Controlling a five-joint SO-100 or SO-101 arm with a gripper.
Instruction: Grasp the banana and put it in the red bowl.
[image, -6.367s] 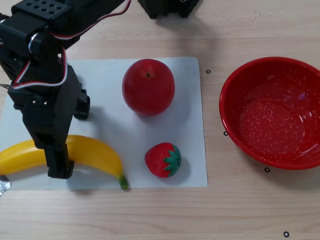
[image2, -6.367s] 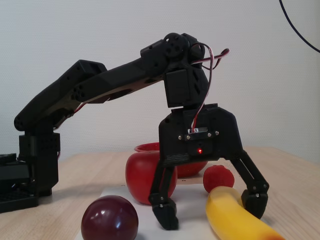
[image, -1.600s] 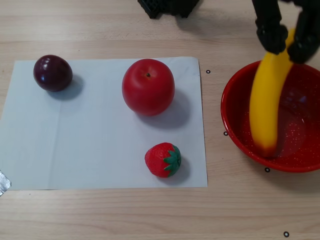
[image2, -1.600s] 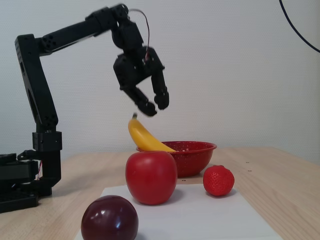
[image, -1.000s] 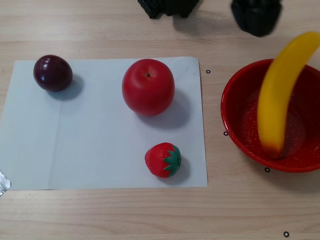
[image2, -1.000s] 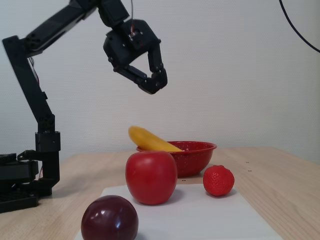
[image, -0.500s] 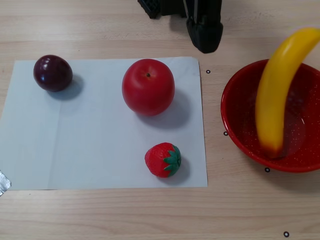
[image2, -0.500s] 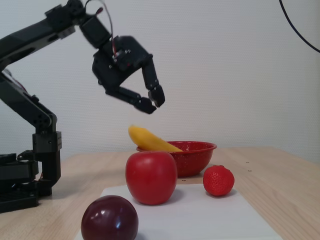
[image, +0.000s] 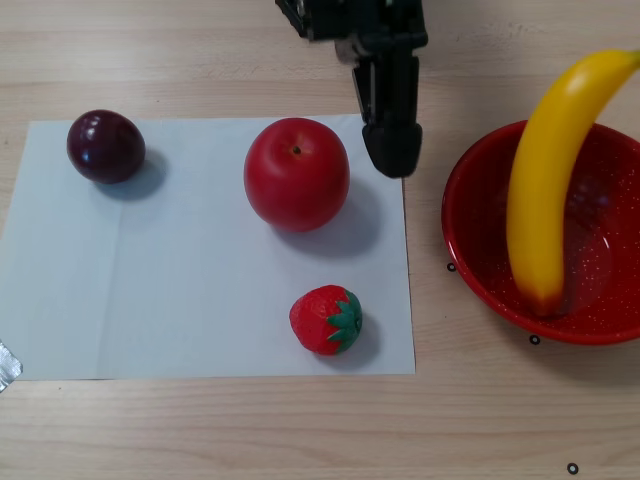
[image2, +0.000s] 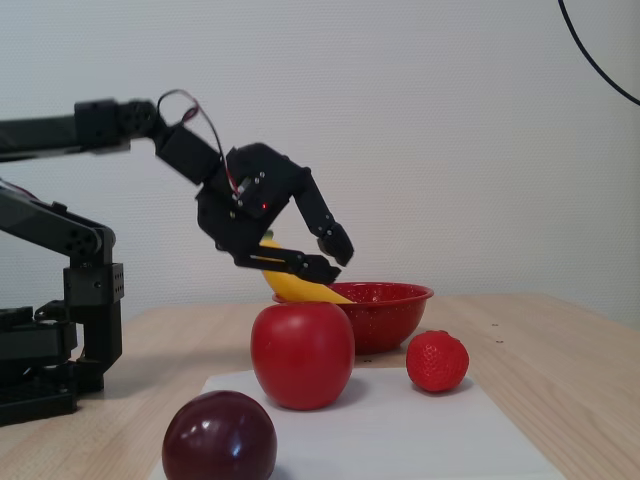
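The yellow banana (image: 545, 180) leans in the red bowl (image: 470, 260). Its dark tip rests on the bowl's floor and its other end juts out over the far rim. My black gripper (image: 392, 160) hangs between the apple and the bowl, left of the bowl and apart from the banana. In the fixed view the gripper (image2: 338, 262) is open and empty, its jaws a little apart above the bowl's (image2: 395, 310) near side. The banana (image2: 300, 288) shows partly behind and below the lower finger.
A white paper sheet (image: 180, 300) lies on the wooden table. On it are a red apple (image: 297, 175) close to the gripper, a strawberry (image: 325, 320) and a dark plum (image: 105, 146). The arm's base stands at the left of the fixed view (image2: 60, 340).
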